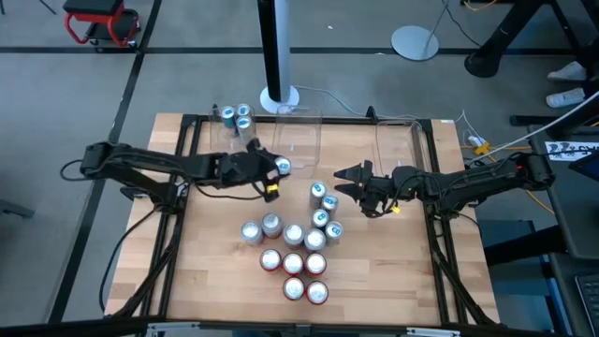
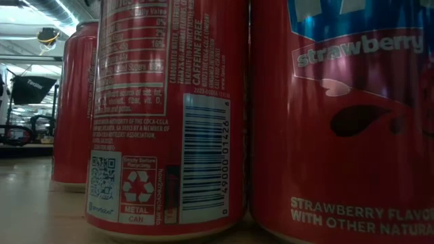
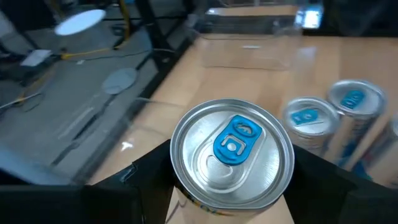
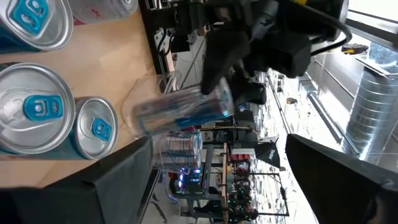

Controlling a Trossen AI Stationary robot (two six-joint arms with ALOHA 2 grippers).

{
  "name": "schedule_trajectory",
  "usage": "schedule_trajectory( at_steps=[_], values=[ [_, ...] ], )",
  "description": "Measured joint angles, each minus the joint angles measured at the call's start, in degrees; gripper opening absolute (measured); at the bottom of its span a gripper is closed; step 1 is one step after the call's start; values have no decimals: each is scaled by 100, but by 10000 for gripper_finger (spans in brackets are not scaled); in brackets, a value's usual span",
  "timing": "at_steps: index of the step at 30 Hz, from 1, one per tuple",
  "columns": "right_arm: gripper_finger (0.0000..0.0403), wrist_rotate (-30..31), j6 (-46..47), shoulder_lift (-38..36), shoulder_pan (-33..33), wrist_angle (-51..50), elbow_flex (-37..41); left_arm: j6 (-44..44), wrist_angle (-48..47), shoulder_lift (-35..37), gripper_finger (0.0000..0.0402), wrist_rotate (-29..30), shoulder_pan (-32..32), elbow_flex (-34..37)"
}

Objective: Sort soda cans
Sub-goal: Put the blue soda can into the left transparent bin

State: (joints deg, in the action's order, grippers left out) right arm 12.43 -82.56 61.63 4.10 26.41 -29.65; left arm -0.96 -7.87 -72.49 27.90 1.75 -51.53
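Soda cans (image 1: 298, 245) stood clustered mid-table (image 1: 393, 281); the left tool (image 1: 271, 168) gripped one blue-tabbed can (image 3: 231, 155) upright, lifted beside the clear tubs (image 1: 298, 136) at the far edge. The right tool (image 1: 351, 178), jaws wide and empty, hovered just right of the cluster's teal cans (image 1: 323, 201), nearer them.

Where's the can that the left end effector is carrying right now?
In the high view, the blue-tab can sits in the left end effector, just short of the middle clear tub, beyond the can cluster.
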Motion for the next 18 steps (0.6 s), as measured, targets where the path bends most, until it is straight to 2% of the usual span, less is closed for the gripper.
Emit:
schedule_trajectory(
  at_steps=[9, 18],
  values=[
    [366, 0, 0, 0, 0, 4, 0, -128, -400, 699, 238, 376, 237, -11],
    [366, 0, 0, 0, 0, 4, 0, -320, -640, 731, 239, 92, 247, 4]
  ],
)
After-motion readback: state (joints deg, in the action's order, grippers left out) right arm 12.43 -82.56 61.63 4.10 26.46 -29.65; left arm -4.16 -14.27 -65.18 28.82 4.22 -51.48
